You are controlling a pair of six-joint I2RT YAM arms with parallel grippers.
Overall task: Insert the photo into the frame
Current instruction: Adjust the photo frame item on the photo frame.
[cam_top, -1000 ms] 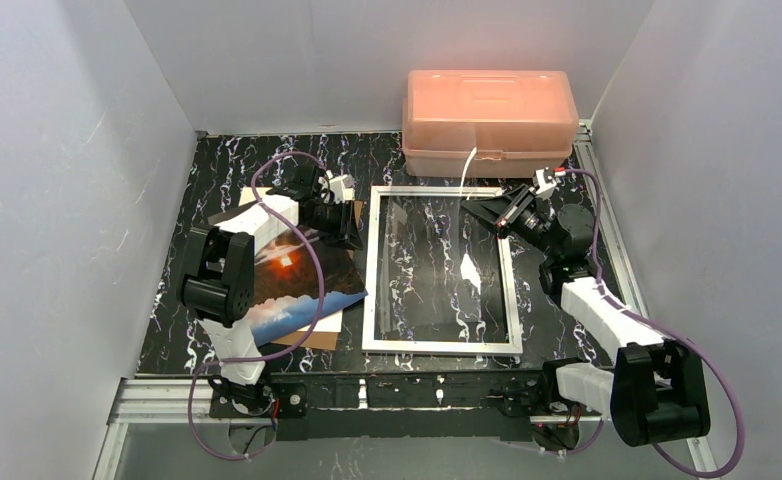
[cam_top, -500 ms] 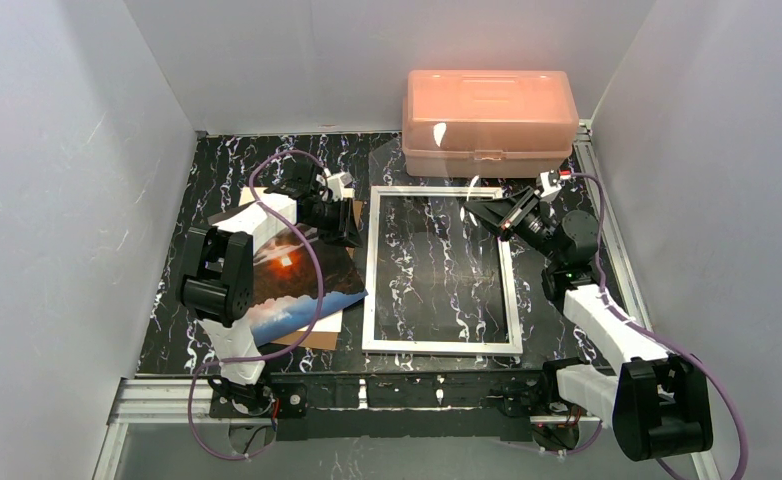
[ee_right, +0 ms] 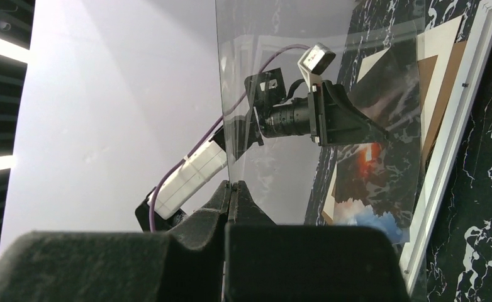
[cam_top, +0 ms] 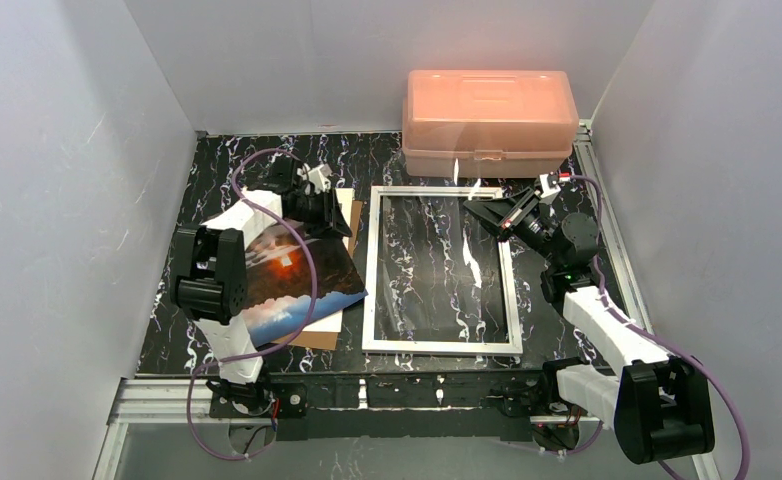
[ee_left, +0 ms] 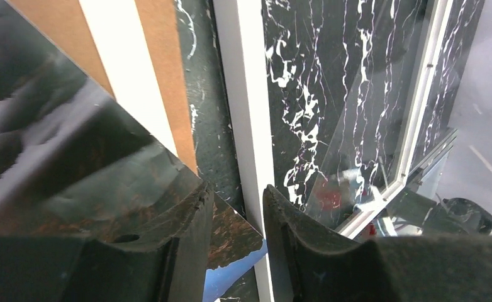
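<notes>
One photo [cam_top: 292,275] is counted by the left edge of the table [cam_top: 222,165], and one brown board [cam_top: 317,335] is made out beneath it. One white frame [cam_top: 437,347] is tallied mid-table, and one clear pane [ee_right: 281,63]. One pink box [cam_top: 489,110] is logged at the far edge. Two grippers are counted: the left gripper [ee_left: 237,201] and the right gripper [ee_right: 233,189].
</notes>
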